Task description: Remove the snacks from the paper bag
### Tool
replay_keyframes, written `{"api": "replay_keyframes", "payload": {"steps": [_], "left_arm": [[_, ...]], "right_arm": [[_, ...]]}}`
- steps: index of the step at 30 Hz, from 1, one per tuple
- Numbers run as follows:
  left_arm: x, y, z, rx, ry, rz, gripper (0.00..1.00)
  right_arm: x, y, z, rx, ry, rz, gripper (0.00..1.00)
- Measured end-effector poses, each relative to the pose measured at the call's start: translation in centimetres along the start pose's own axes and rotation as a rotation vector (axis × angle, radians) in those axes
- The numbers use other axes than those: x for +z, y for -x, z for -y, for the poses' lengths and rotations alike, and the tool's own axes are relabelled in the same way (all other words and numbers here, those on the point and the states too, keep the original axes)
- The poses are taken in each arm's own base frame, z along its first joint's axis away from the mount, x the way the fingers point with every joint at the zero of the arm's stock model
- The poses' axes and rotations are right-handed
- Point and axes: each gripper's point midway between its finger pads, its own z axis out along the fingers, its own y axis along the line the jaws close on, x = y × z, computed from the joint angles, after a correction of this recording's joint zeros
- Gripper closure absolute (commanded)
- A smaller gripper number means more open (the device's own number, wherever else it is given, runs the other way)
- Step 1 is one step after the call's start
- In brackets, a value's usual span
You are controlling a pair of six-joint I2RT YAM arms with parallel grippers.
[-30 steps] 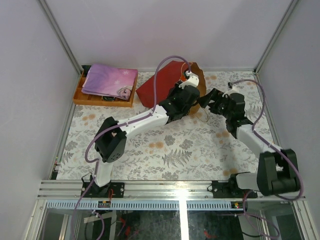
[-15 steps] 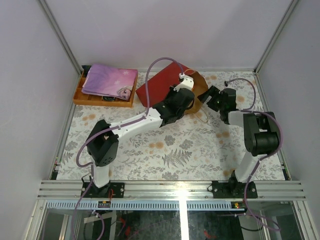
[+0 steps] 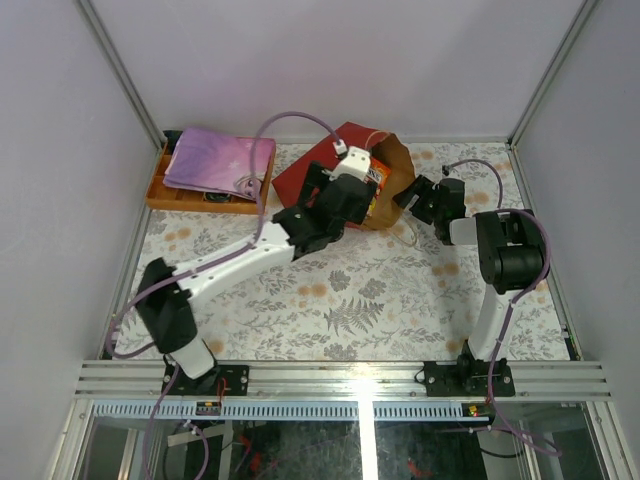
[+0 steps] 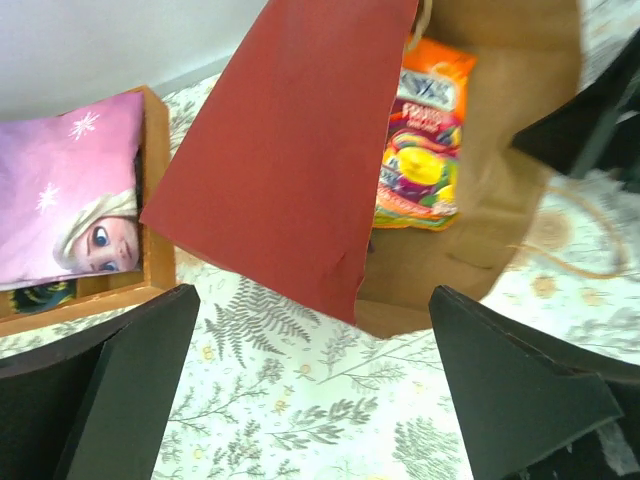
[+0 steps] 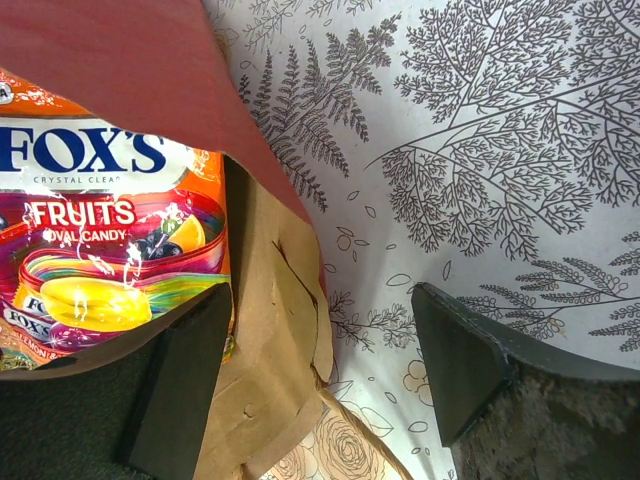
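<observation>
The paper bag [image 3: 335, 165] lies on its side at the back of the table, red outside [image 4: 290, 150] and brown inside [image 4: 500, 200], with its mouth facing right. An orange Fox's candy packet [image 3: 378, 180] [image 4: 425, 140] [image 5: 100, 230], one of the snacks, lies inside the mouth. My left gripper [image 3: 335, 195] [image 4: 320, 400] hangs open above the bag, holding nothing. My right gripper [image 3: 412, 197] [image 5: 320, 370] is open at the mouth. The bag's brown rim [image 5: 270, 340] is between its fingers, and one finger lies by the packet's edge.
A twisted beige handle [image 3: 412, 232] [image 5: 370, 440] trails from the bag's mouth onto the floral cloth. An orange tray [image 3: 160, 190] [image 4: 155, 200] at the back left holds a pink-purple folded cloth [image 3: 215, 165] [image 4: 70, 190]. Grey walls enclose the table.
My left gripper has drawn back leftward from the bag's mouth and opened. The mouth now gapes and shows the orange packet. My right gripper has moved in to the rim.
</observation>
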Motion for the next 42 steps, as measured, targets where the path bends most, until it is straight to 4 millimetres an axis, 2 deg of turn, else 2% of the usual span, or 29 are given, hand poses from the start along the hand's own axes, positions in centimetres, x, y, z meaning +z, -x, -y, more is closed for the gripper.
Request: {"api": "replay_keyframes", "payload": {"steps": [5, 8, 11, 13, 15, 17, 19, 22, 23, 27, 32, 36, 42], "left_arm": [[-4.6, 3.5, -2.1, -0.177, -0.111, 0.084, 0.00], [-6.0, 3.5, -4.3, -0.316, -0.183, 0.102, 0.00], [-4.4, 0.6, -9.1, -0.494, -0.178, 0.058, 0.00], [-2.7, -2.9, -12.1, -0.605, -0.133, -0.006, 0.00], [-1.5, -6.5, -13.8, -0.696, -0.087, -0.081, 0.00], [-1.1, -9.0, -13.7, -0.759, -0.079, -0.133, 0.00], [-0.8, -10.6, -13.7, -0.821, -0.079, -0.157, 0.00], [-0.2, -12.1, -14.1, -0.923, -0.066, -0.163, 0.00], [0.2, -12.4, -14.5, -0.955, -0.056, -0.161, 0.00], [2.8, -13.5, -14.5, -1.045, -0.051, -0.174, 0.00], [5.4, -15.3, -12.5, -1.107, -0.101, -0.232, 0.00], [6.6, -15.3, -11.4, -1.141, -0.150, -0.234, 0.00], [8.5, -15.5, -10.1, -1.177, -0.202, -0.249, 0.00]], "right_arm": [[-0.1, 0.0, 0.1, -0.009, 0.006, 0.010, 0.20], [-0.2, 0.1, 0.1, -0.007, 0.022, 0.020, 0.26], [0.2, -0.1, -0.1, -0.004, 0.061, 0.021, 0.34], [0.5, -0.5, -0.3, 0.005, 0.087, 0.017, 0.42], [0.8, -0.8, -0.5, 0.013, 0.113, 0.010, 0.53], [1.0, -1.2, -0.6, 0.027, 0.132, 0.001, 0.66], [1.1, -1.7, -0.6, 0.044, 0.147, -0.015, 0.78], [1.2, -2.2, -0.9, 0.070, 0.169, -0.032, 0.97], [1.2, -2.2, -0.9, 0.076, 0.172, -0.032, 1.00], [0.3, -2.6, -1.1, 0.123, 0.183, -0.020, 1.00], [-3.1, -4.6, -0.3, 0.228, 0.149, -0.012, 1.00], [-5.1, -6.0, 0.7, 0.309, 0.107, 0.004, 1.00], [-5.7, -7.2, 0.6, 0.386, 0.079, 0.035, 1.00]]}}
